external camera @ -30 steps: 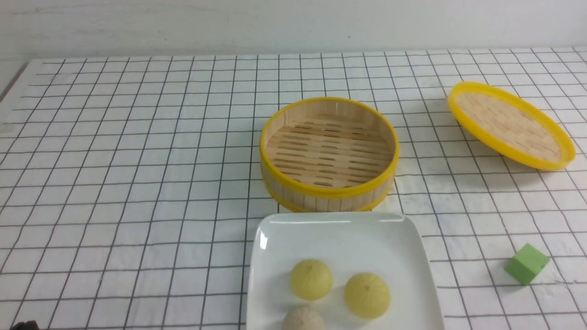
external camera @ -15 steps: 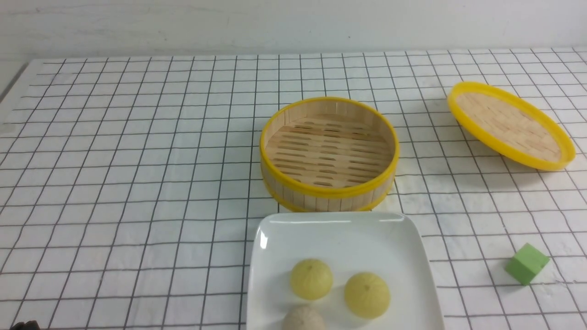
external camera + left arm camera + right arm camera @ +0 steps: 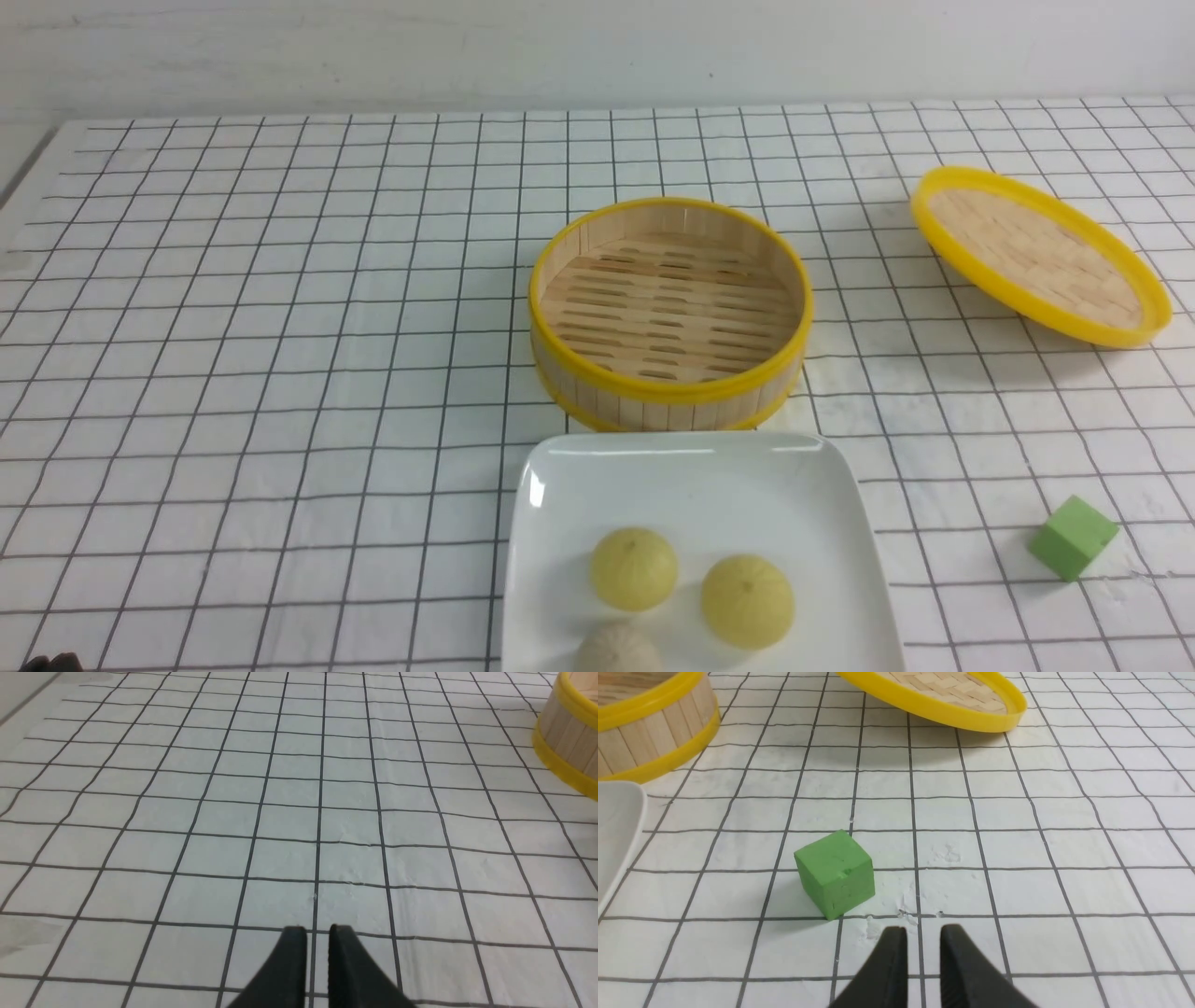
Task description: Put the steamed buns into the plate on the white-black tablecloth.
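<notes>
Once more finding the steamed buns lying unmoved in the plate, lower centre of frame. Holding left gripper and right gripper slightly parted, empty; likely wrapping up the task.

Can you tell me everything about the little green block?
The green block is a small cube, matte and plain green, looking like foam or soft clay, with tiny dents and slightly rough edges. It sits flat on the checked tablecloth, turned so one corner faces the robot. It lies toward the robot's right, apart from the white plate and nearer the robot than the tilted yellow-rimmed lid. Nothing but the cloth touches it; the right gripper is beside it, not holding it.
</notes>
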Controlling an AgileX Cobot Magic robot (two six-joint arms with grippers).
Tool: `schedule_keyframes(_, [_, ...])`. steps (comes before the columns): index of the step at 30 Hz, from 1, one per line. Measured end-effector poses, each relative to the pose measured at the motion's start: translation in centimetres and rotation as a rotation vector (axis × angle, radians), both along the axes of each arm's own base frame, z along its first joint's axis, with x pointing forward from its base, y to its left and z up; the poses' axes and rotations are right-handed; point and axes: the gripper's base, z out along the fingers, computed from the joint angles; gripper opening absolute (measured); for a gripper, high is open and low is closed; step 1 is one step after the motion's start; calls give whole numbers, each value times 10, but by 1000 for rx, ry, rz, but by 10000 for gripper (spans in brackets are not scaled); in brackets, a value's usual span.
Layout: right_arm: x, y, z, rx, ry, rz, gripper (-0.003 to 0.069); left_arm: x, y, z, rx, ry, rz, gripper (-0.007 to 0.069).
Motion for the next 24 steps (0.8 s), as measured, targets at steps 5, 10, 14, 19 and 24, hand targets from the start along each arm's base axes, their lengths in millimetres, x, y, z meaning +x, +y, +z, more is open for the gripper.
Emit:
schedule_keyframes(5, [0,0,0,0,0,0,139,0,0,0,0,0,0,111])
schedule_keyframes(10, [0,0,0,0,0,0,146,0,0,0,0,0,0,119])
schedule_keyframes(14, [0,0,0,0,0,0,153,0,0,0,0,0,0,125])
schedule_keyframes(19, [0,0,0,0,0,0,160,0,0,0,0,0,0,129])
schedule_keyframes(24, [0,0,0,0,0,0,171,0,0,0,1,1,0,134])
